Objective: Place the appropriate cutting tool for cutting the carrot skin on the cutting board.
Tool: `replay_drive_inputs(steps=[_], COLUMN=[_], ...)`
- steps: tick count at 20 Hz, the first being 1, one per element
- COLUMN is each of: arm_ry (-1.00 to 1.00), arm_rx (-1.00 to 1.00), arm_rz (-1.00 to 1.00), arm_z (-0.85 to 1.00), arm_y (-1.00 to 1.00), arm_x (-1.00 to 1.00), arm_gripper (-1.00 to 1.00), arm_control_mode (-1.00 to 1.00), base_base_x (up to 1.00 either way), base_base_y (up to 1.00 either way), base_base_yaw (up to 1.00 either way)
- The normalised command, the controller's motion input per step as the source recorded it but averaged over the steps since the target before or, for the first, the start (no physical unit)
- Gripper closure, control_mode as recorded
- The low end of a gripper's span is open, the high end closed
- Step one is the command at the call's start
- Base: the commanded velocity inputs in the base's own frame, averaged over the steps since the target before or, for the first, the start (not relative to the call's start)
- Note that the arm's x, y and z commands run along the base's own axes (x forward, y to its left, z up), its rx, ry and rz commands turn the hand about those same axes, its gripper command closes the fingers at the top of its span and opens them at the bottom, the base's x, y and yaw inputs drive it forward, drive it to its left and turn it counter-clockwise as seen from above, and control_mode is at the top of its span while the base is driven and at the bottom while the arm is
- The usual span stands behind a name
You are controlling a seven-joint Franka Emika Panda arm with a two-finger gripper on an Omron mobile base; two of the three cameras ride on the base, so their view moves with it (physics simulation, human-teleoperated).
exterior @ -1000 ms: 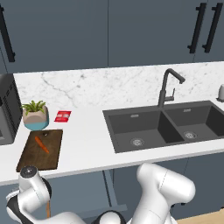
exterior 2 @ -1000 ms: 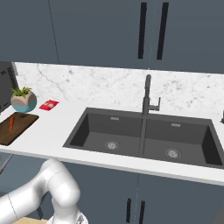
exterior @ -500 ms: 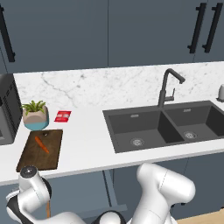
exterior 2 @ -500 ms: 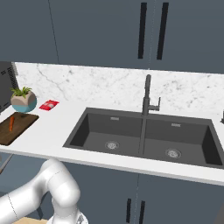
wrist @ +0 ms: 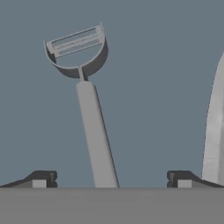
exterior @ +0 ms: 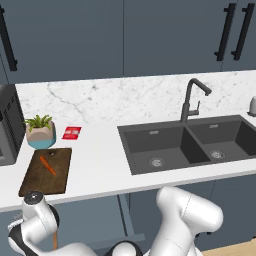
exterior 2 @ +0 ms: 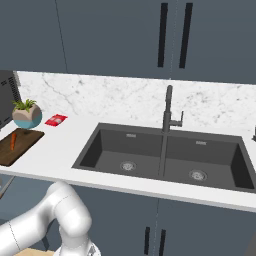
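The small light-grey peeler with a wide rounded head and a slim straight handle [wrist: 89, 109] lies on a flat blue-grey surface, seen from the hand camera. Its head points up and a little to the left in that view. Its handle runs down between the two small dark finger tips of the gripper [wrist: 111, 178]. The tips stand wide apart, one on each side of the handle, and they do not touch it. The gripper has nothing in its hold. A pale grey curved edge [wrist: 214, 131] shows at the right side of that view; I cannot tell what it is.

The dark brown wooden cutting board [exterior: 35, 180] lies at the left end of the white worktop [exterior: 100, 165], close to the front edge. The small slim orange carrot [exterior: 48, 165] lies on the board, nearer its back end. Just behind the board stands a little green plant in a round blue and cream pot [exterior: 40, 132]. A small red packet [exterior: 71, 132] lies beside the pot, to its right. A dark box-shaped machine [exterior: 7, 130] stands at the far left edge of the worktop.

The dark grey double sink [exterior: 165, 135] is set in the right half of the worktop, well apart from the board. A tall dark tap [exterior: 192, 97] stands at its back edge.
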Motion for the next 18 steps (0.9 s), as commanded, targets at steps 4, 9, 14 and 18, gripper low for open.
replay_drive_inputs(steps=[4, 9, 14, 18], arm_ry=[0.00, 0.03, 0.00, 0.00], arm_rx=[0.00, -0.01, 0.00, 0.00], arm_rz=[0.00, 0.00, 0.00, 0.00], arm_z=[-0.01, -0.28, 0.00, -0.08], arm_y=[0.00, 0.03, 0.02, 0.12], arm_x=[0.00, 0.05, 0.00, 0.00], arm_gripper=[-1.00, -1.00, -1.00, -1.00], arm_control_mode=[-1.00, -1.00, -1.00, -1.00], base_base_x=[0.00, 0.00, 0.00, 0.00], base_base_y=[0.00, 0.00, 0.00, 0.00], base_base_yaw=[0.00, 0.00, 0.00, 0.00])
